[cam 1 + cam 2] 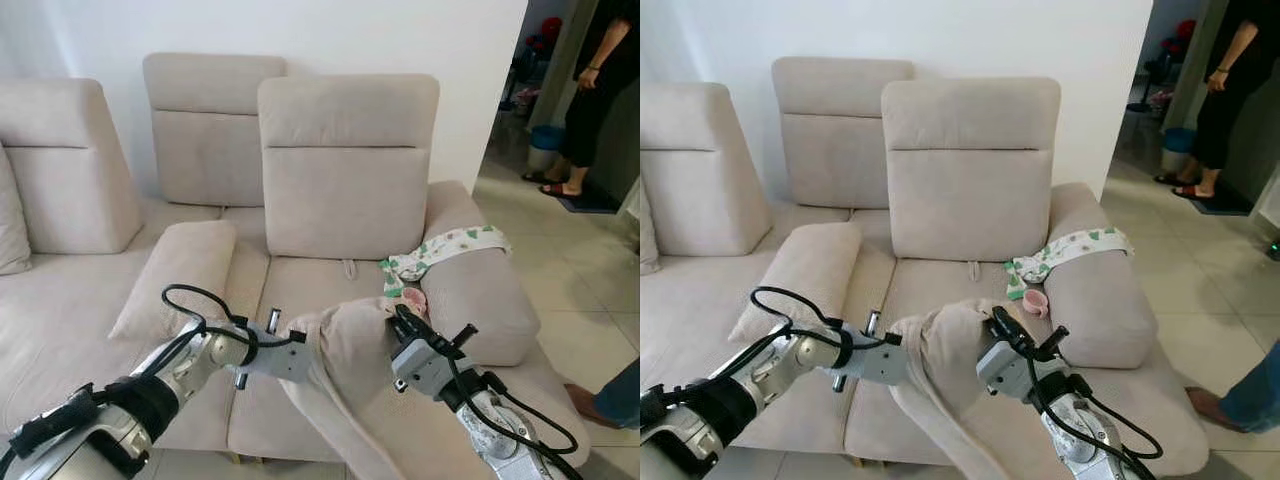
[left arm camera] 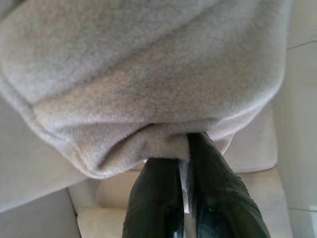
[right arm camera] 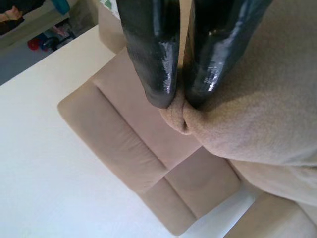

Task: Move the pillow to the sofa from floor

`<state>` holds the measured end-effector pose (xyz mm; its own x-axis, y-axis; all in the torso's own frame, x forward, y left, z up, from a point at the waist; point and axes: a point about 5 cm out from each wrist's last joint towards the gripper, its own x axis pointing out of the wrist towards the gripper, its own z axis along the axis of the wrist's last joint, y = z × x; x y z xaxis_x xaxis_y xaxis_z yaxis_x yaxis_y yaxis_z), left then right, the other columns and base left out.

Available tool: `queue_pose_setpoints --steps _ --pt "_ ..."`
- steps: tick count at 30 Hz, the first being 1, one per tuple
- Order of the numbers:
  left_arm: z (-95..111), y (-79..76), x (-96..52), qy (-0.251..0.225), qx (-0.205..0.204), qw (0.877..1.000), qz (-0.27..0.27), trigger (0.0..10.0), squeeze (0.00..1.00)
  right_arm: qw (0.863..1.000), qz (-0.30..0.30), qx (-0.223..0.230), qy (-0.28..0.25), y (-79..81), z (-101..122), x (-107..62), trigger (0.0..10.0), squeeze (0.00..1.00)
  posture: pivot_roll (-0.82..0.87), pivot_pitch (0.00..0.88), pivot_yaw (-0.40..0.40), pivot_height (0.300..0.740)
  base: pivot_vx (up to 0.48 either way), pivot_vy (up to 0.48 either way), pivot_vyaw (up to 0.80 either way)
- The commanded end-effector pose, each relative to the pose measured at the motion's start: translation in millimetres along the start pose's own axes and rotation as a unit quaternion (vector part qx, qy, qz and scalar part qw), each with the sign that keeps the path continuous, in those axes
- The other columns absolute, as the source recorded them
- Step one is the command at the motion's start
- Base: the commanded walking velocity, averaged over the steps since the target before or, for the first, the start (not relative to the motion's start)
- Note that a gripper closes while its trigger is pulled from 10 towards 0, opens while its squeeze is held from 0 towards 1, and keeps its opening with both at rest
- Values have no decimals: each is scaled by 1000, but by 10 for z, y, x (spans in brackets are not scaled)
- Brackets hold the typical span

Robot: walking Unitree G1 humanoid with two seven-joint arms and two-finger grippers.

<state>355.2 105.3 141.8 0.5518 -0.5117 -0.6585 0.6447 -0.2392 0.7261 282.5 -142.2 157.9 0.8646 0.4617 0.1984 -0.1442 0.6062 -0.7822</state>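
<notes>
Pillow, beige and soft, held up in front of the sofa by both grippers, above the front edge of the seat cushions and not yet resting on them. Left gripper pinched shut on a fold of fabric at the pillow's left corner. Right gripper pinched shut on a small tuck of fabric at the right corner, near the top.

Judged as the carrying and placing step. Best done by keeping both pinches firm and level, moving the pillow forward over the middle seat, then lowering until the fabric sat on the cushion before letting go. Worth steering clear of the small pink cup and the patterned cloth lying by the right armrest. Risk of the thin pinches slipping under the pillow's hanging weight.

Left arm reached forward and inward from low on the left, forearm nearly level, black cable looped over the wrist. Right arm raised from the lower right, wrist angled up and inward toward the pillow. Second pillow propped on the left seat. Person standing in the doorway, well apart on the right.
</notes>
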Motion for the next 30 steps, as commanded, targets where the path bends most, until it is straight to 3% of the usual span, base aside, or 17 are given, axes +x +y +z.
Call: queue_pose_setpoints --steps 1,30 --pt "149 58 0 -41 20 999 11 10000 0 999 10 7 -39 60 164 44 10000 0 -81 0 36 740 0 0 0" --pt "154 72 8 -53 25 998 12 10000 0 999 7 8 -39 88 174 63 10000 0 -77 0 48 740 0 0 0"
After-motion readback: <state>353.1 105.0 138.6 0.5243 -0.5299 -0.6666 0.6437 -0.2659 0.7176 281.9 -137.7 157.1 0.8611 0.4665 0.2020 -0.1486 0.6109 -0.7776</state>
